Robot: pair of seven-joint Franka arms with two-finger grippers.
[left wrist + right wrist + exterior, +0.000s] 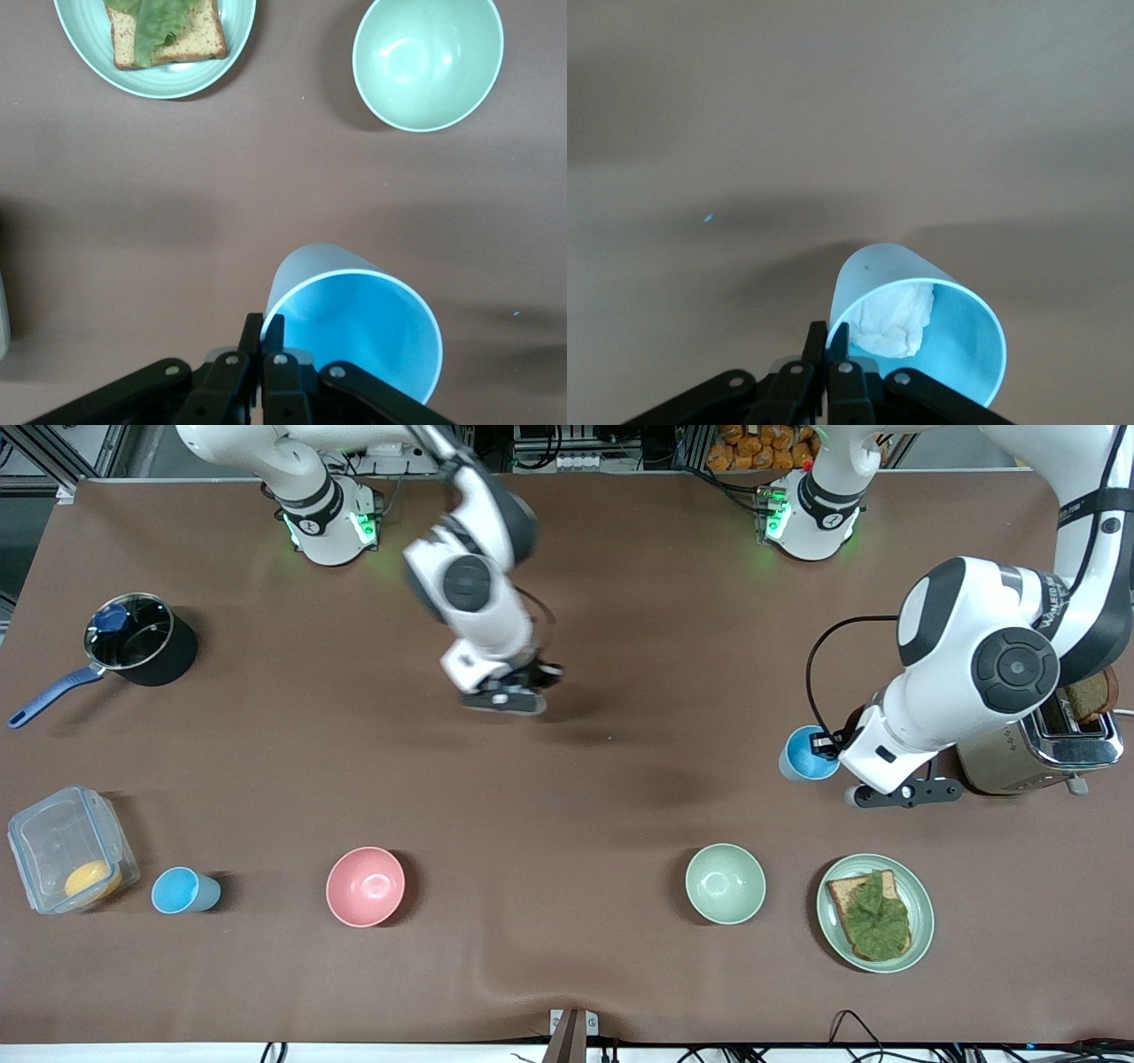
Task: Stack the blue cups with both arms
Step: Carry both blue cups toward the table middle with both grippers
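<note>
My left gripper (831, 751) is shut on the rim of a blue cup (806, 754), held beside the toaster at the left arm's end of the table. In the left wrist view its fingers (273, 332) pinch the cup's wall (354, 332). My right gripper (507, 696) hangs over the middle of the table. In the right wrist view it (831, 341) is shut on the rim of a second blue cup (948, 354) with a crumpled white wad (897, 323) inside; the hand hides this cup in the front view. A third blue cup (183, 891) stands next to the clear container.
A black pan (133, 642) with a blue handle, a clear container (66, 850), a pink bowl (365, 886), a green bowl (725, 883), a plate (921, 903) with toast and a toaster (1045, 753) stand around the table's edges.
</note>
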